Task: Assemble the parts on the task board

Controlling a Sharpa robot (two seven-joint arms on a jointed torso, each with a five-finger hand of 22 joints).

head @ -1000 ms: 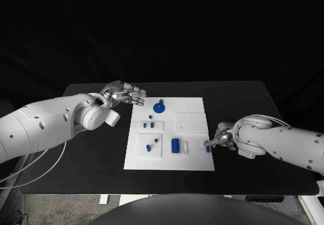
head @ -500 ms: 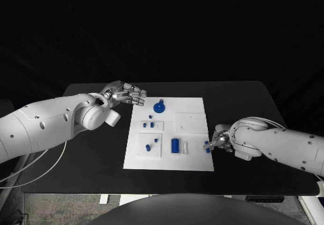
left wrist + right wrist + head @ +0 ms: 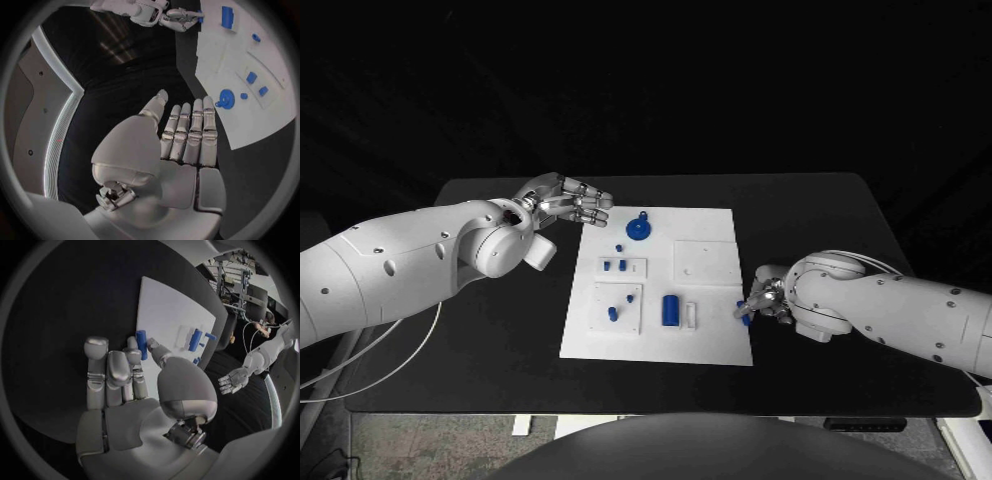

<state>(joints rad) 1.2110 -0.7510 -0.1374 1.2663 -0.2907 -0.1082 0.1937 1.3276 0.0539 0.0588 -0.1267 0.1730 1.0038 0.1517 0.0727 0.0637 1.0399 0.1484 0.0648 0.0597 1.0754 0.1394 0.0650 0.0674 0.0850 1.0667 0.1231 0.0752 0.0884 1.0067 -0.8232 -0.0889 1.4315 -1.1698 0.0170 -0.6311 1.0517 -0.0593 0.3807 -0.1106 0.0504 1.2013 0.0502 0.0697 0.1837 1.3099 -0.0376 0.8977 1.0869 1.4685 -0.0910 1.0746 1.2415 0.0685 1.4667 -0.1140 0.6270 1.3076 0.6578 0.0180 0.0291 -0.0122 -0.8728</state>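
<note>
The white task board (image 3: 711, 335) lies mid-table with several blue parts on it: a round knobbed piece (image 3: 639, 229), two small blocks (image 3: 615, 266) and a cylinder (image 3: 671, 309). At the board's right edge my right hand (image 3: 769, 297) pinches a small blue part (image 3: 743, 312) between thumb and a finger. The right wrist view shows that part (image 3: 142, 344) upright between thumb and finger, at the edge of the board (image 3: 172, 310). My left hand (image 3: 568, 200) hovers off the board's far left corner, fingers straight and holding nothing; the round piece (image 3: 225, 98) lies just beyond its fingertips (image 3: 190, 112).
Three raised white plates sit on the board, one at the near left (image 3: 617, 325) with small blue pegs, one beyond it with the two small blocks, one at the far right (image 3: 704, 262). A white slotted holder lies beside the cylinder. Black table (image 3: 834, 220) surrounds the board.
My right hand has barely moved and still holds the blue part at the board's right edge. The board's near end has slid slightly left. The left hand has not moved.
</note>
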